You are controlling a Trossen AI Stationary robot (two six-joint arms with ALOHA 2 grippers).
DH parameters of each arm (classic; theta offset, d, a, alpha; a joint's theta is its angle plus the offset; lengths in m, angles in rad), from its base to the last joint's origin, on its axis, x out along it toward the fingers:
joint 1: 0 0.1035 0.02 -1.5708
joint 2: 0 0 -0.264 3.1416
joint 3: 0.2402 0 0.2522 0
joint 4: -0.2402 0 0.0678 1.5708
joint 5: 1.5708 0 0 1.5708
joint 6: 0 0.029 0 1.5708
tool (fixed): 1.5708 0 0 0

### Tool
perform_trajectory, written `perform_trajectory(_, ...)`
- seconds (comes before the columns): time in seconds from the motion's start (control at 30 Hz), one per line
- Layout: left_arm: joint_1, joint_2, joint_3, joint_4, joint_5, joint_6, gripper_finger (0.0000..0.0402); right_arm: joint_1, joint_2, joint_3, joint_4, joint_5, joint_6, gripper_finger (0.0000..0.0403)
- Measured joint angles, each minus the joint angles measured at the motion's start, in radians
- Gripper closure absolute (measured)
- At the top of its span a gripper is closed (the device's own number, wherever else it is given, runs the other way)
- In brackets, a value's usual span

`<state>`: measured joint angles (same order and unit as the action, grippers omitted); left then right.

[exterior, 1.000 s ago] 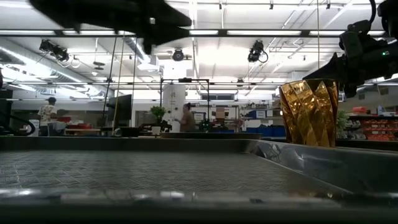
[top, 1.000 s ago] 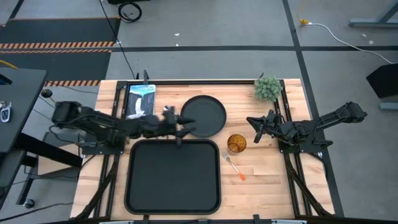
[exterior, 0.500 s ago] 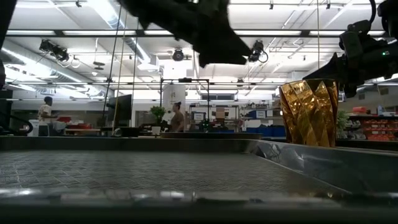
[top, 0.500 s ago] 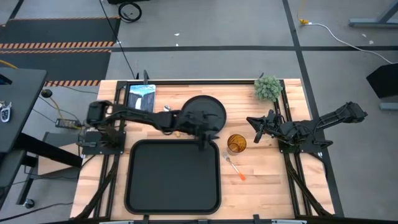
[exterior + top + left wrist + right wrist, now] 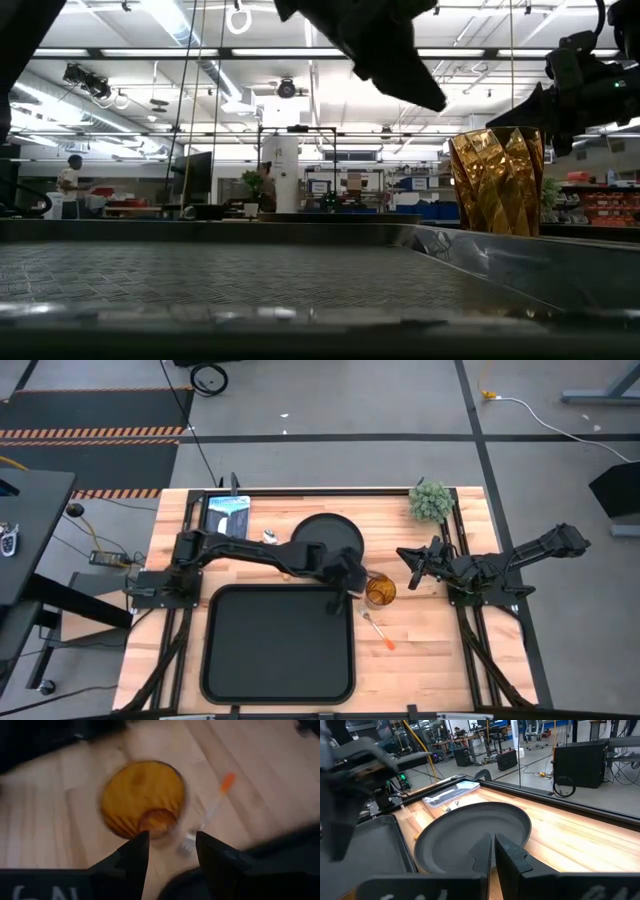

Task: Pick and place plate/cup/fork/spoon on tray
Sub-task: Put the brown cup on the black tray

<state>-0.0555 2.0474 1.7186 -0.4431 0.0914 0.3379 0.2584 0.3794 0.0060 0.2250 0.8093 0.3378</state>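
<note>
The amber cup (image 5: 380, 591) stands upright on the wood just right of the tray's far right corner; it also shows in the low view (image 5: 497, 180). My left gripper (image 5: 352, 586) hovers open just left of the cup, and in the left wrist view (image 5: 172, 847) it looks down into the cup (image 5: 142, 800). The fork (image 5: 377, 630) lies flat on the table near the cup, orange handle toward the near edge. The black plate (image 5: 330, 540) lies beyond the tray (image 5: 280, 645). The spoon's silver bowl (image 5: 268, 536) shows left of the plate. My right gripper (image 5: 413, 565) waits shut to the right of the cup.
A small green plant (image 5: 430, 500) stands at the far right corner of the table. A blue-white picture panel (image 5: 225, 520) lies flat at the far left. Bare wood lies to the right of the tray around the fork.
My left gripper has swept toward the table's right edge, from by the middle of the tray's far edge, along that edge, to beside the cup. The cup, plate, fork and right arm have stayed still.
</note>
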Motion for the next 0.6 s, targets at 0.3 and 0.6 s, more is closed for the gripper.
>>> perform_trajectory(0.3,-0.029,0.033,0.037,0.088,-0.025,0.176,0.0230,0.000,0.003,0.000,0.018,0.000,0.000,0.0375)
perform_trajectory(0.6,-0.041,0.137,0.035,0.275,-0.059,0.209,0.0230,0.000,0.012,0.000,0.036,0.000,0.000,0.0375)
